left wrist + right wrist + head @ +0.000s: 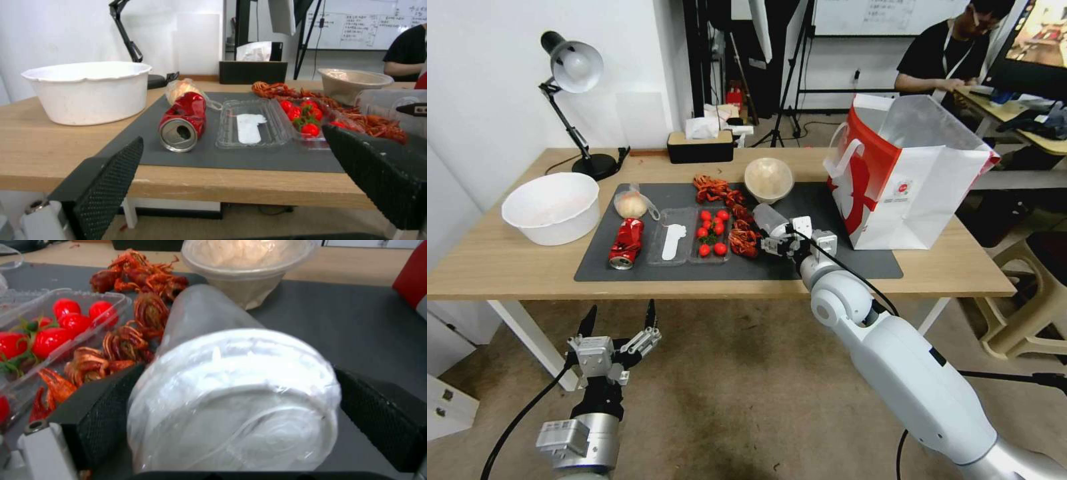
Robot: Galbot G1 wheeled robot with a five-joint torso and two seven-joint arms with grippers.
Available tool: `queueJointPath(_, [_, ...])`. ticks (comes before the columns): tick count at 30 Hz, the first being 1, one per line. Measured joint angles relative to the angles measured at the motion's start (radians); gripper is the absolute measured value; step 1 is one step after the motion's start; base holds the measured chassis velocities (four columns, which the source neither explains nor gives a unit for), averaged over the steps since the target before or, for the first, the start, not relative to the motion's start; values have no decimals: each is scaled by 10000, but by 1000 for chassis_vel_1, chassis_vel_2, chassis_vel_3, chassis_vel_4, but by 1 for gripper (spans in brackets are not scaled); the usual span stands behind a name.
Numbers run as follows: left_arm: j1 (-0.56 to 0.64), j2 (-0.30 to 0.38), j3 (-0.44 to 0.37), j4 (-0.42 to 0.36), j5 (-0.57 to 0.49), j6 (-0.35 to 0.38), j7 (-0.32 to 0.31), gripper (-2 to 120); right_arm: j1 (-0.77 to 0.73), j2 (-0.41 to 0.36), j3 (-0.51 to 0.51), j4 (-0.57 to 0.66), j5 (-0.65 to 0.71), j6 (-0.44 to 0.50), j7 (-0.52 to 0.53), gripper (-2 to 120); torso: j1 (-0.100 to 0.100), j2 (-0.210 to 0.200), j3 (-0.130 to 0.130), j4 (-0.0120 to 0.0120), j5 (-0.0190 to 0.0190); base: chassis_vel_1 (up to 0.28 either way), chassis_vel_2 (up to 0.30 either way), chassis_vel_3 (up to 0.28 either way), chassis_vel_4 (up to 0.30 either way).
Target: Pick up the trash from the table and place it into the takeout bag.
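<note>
Over on grey mat (pixel 854 260) beside takeout bag (pixel 907 193): right gripper (pixel 790 241) open, straddling lying clear cup (pixel 231 400) around its lid end, looking light, crushable, slippery; left gripper (pixel 617 319) hanging open below table (pixel 494 260).

takeout bag (pixel 924 193) interior hidden | clear plastic cup (pixel 231 396) contents possibly crumpled wrap

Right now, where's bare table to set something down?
Free: the dark grey mat between the right gripper and the white-and-red takeout bag; light-wood table in front of the white tub; the wood strip behind the mat, left of the black tissue box. Crowded: mid-mat, from the crushed red can through the clear tray and crayfish shells.
</note>
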Motion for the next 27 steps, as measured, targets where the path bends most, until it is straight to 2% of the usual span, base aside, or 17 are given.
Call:
queueJointPath(11, [-17,71,-6,55,-14,6,-23,100,-113,48,38,-95,21,9,-118,99,1,0,0,1,0,0,0,0,0])
queueJointPath(12, [-18,71,-6,56,-14,6,-23,100,-124,48,40,-95,28,12,-130,98,1,0,0,1,0,0,0,0,0])
queueJointPath(14, [-21,75,-6,61,-14,5,-24,100,-155,43,54,-94,71,17,-186,84,0,0,0,1,0,0,0,0,0])
queueJointPath(18, [-23,89,-5,61,-19,2,-29,100,-192,25,89,-73,95,42,-231,77,0,0,0,0,0,0,0,0,0])
queueJointPath(27, [-23,104,-2,62,-21,0,-34,100,-248,-22,153,-8,126,93,-285,75,0,0,0,1,0,0,0,0,0])
